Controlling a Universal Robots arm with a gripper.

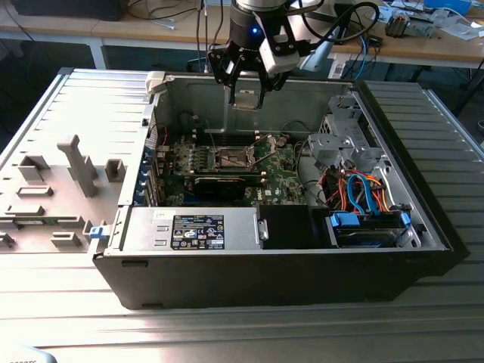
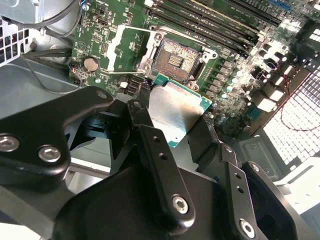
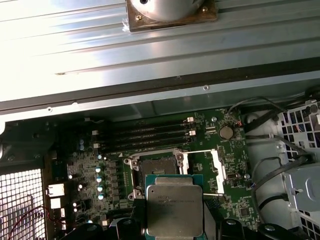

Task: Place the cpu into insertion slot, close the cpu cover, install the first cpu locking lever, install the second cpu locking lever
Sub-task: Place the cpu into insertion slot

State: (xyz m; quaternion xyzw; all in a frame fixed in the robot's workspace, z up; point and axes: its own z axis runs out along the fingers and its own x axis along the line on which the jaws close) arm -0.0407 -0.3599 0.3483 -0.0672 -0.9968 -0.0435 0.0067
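Overhead, high above the green motherboard (image 1: 281,178) inside the open computer case (image 1: 302,249), the gripper (image 1: 246,104) clamps the cpu (image 3: 175,210) by two opposite edges. The cpu is square, and its dull silvery top faces the wrist cameras. Open air surrounds it. Below it, the insertion slot (image 3: 152,167) lies bare and dark-centred. The thin metal cpu cover (image 3: 206,170) is swung open alongside the slot.

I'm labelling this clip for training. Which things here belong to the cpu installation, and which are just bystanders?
Part of the job: the cpu, held in the gripper; the insertion slot, empty; the cpu cover, swung open.
Just there: power supply; black card; blue cables; coin battery.
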